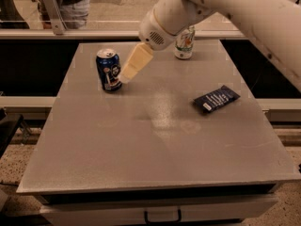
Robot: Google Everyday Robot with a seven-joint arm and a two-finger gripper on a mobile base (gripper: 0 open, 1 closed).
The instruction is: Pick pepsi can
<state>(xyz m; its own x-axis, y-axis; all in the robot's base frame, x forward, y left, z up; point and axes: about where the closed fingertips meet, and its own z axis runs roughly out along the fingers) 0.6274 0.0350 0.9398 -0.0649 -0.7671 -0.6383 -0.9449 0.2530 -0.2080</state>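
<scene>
dark blue pepsi can [108, 70] stands toward the table's [155, 145] 10 o'clock; the cream gripper [124, 76] leans just beside it at 3 o'clock, its spread impossible to tell.

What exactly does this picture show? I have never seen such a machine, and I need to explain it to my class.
This is a robot. Its pale arm reaches in from the top of the picture and ends in a two-finger gripper, which serves as its hand. One camera looks down on a grey table from its near edge; where that camera is mounted is not known. A dark blue pepsi can, the thing to be picked up, stands on the table. A white-and-green can stands at the far edge, and a flat dark blue snack wrapper lies off to one side. The gripper is still high over the table beside the pepsi can, on the wrapper's side. Whether they touch is unclear. The can stands upright, not lifted.
</scene>
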